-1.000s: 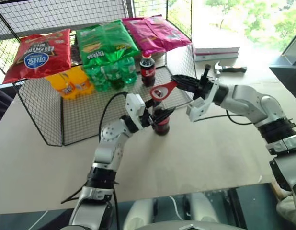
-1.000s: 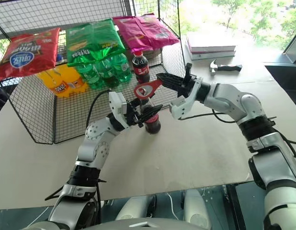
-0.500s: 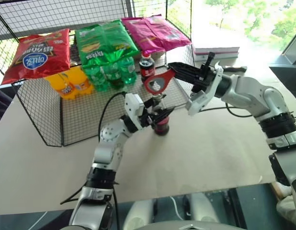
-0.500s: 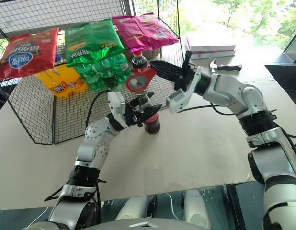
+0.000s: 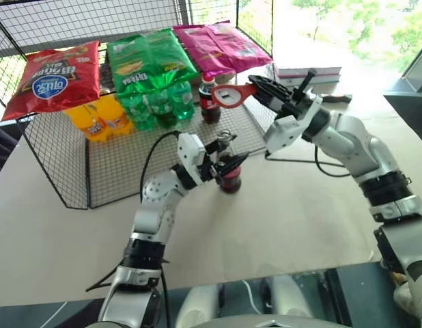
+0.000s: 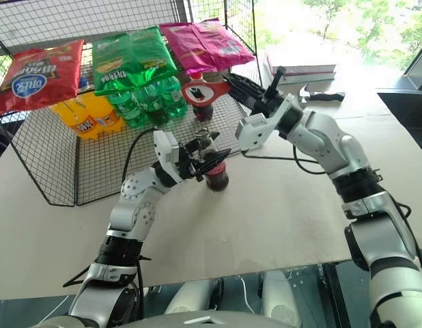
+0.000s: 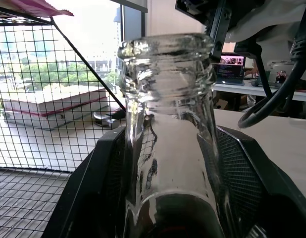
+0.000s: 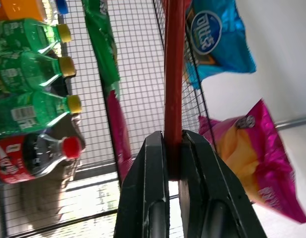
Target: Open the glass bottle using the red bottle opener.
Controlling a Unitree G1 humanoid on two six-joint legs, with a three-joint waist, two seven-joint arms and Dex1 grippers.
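Observation:
The glass bottle (image 5: 224,142) stands upright on the tan table with dark liquid in its lower half. My left gripper (image 5: 228,165) is shut on its body, and black fingers (image 7: 96,178) flank the neck in the left wrist view. The bottle's mouth (image 7: 165,47) shows bare glass with no cap on it. Above and slightly behind the bottle, my right gripper (image 5: 256,86) is shut on the handle of the red bottle opener (image 5: 231,96), ring head pointing left and clear of the bottle. In the right wrist view the red bottle opener (image 8: 174,74) is seen edge-on between the fingers (image 8: 152,178).
A black wire rack (image 5: 95,164) behind the bottle holds snack bags, green and orange bottles and a cola bottle with a red screw cap (image 5: 208,97). A hammer (image 5: 332,98) and a flat white box (image 5: 308,71) lie at the back right. A black cable (image 5: 303,162) trails over the table.
My right gripper has lifted the red bottle opener up and away from the bottle's top and rolled it. The left gripper and the bottle have stayed still.

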